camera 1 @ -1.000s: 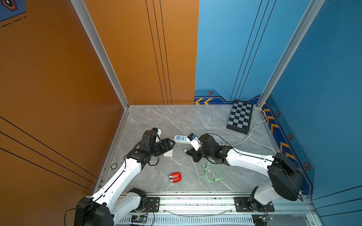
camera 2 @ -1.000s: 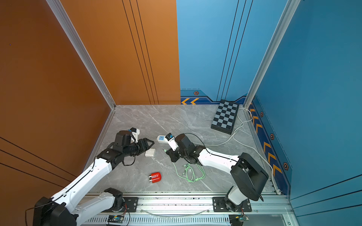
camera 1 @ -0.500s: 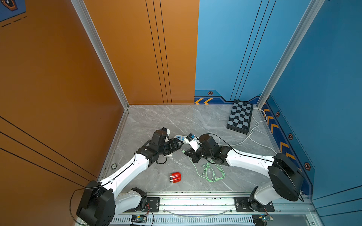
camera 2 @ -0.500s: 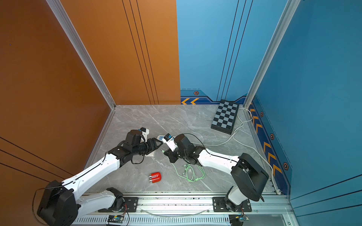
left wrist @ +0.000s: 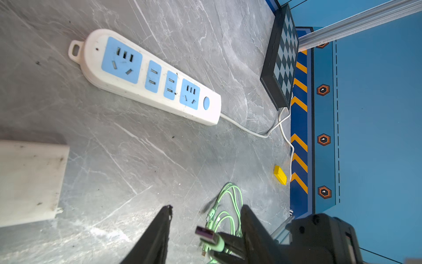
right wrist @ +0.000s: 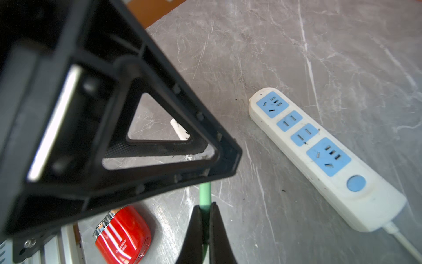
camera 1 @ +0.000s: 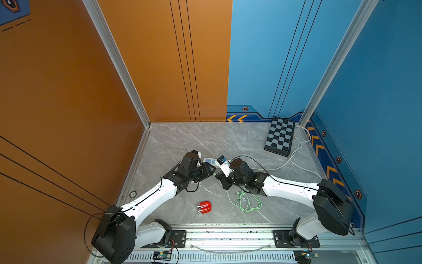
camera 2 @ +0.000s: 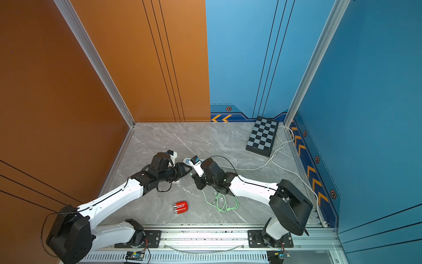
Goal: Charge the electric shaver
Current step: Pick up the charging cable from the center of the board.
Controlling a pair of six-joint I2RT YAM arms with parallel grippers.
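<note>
Brought left hand across, jaws narrowing astride purple-tipped USB plug of pale-green cable, not gripping. Kept right hand clamped on cable. Handover likely; glossy red capsule shaver untouched.

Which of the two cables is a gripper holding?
The green cable, pinched in the right gripper; the white power-strip cord lies untouched.

Robotics laboratory test cell: orange wall panels and blue wall panels in aluminium framing enclose a grey marble-pattern surface, with a front mounting rail and a checkerboard.
</note>
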